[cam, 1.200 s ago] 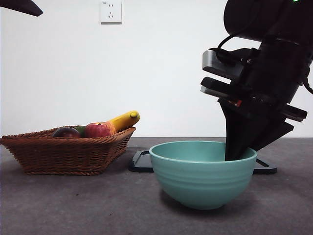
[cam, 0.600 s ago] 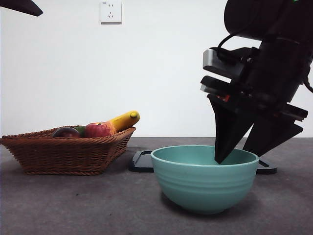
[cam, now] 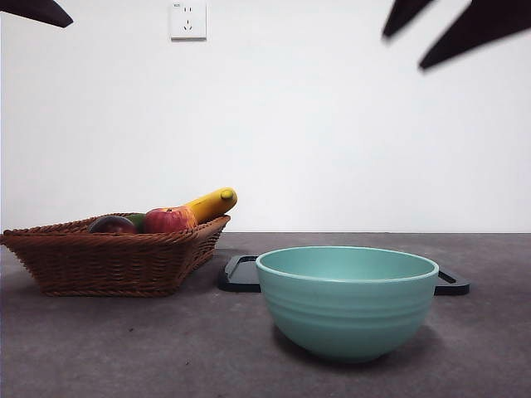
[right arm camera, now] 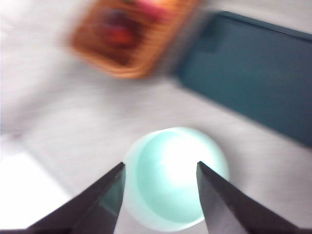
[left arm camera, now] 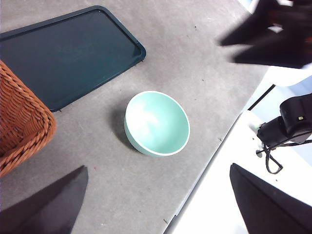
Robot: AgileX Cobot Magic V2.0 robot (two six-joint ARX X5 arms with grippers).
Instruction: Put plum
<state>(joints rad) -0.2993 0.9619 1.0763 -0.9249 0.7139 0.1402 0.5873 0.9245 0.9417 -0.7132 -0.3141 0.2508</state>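
With the plum (cam: 112, 224) lying in the wicker basket (cam: 116, 261) beside the apple (cam: 167, 220), we should keep lifting the right claw (right arm camera: 160, 195), jaws apart and empty above the teal bowl (cam: 347, 300), up and away to the right, leaving the plum to the left claw.

Front view evenly lit, sharp; soft shadow cast under the bowl (cam: 347, 300) on the bench (cam: 124, 348). Right wrist view smeared by motion blur, glare inside bowl. Left wrist view sharp.
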